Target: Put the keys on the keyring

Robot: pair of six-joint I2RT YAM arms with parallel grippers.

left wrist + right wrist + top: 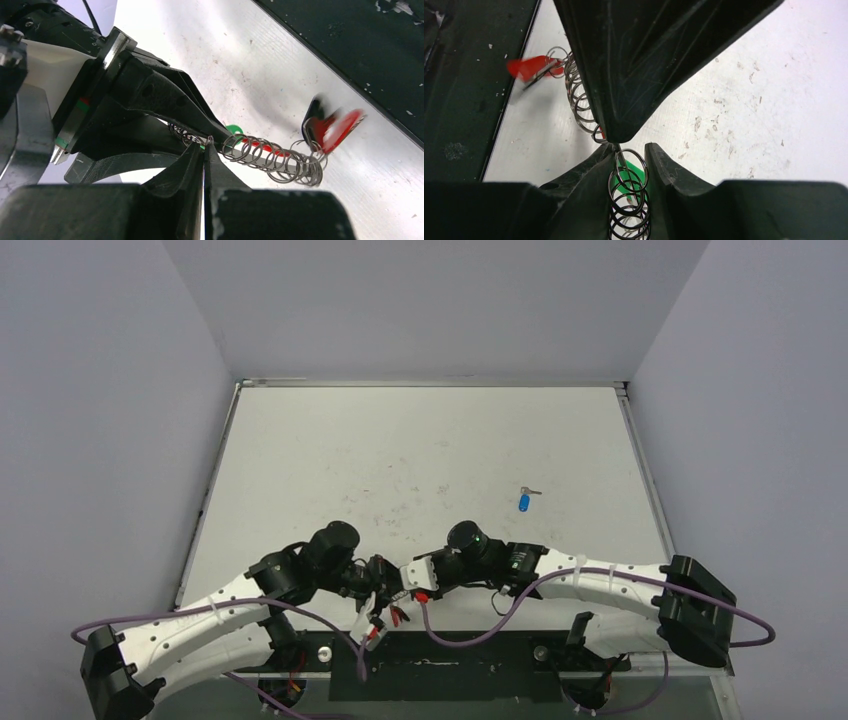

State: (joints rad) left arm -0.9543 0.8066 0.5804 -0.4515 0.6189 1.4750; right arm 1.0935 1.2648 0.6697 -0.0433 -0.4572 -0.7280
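Observation:
The keyring (pixel 272 159), a stretched silvery wire coil with a red section inside, hangs between both grippers just above the table's near edge. My left gripper (pixel 205 145) is shut, pinching one coil turn at its tips. My right gripper (pixel 629 150) has its jaws closed in on the coil's other end (pixel 629 200), with the green key (pixel 633 179) lying among those turns. That key's green head (pixel 233 130) also peeks out in the left wrist view. The blue key (pixel 524 501) lies alone on the table, right of centre, away from both grippers.
A red-headed key (pixel 341 129) dangles, blurred, from the coil's far end (pixel 531 66). The black base strip (pixel 450 655) runs along the near edge under the grippers. Purple cables (pixel 470 638) loop beside the arms. Grey walls enclose the white table (pixel 420 450).

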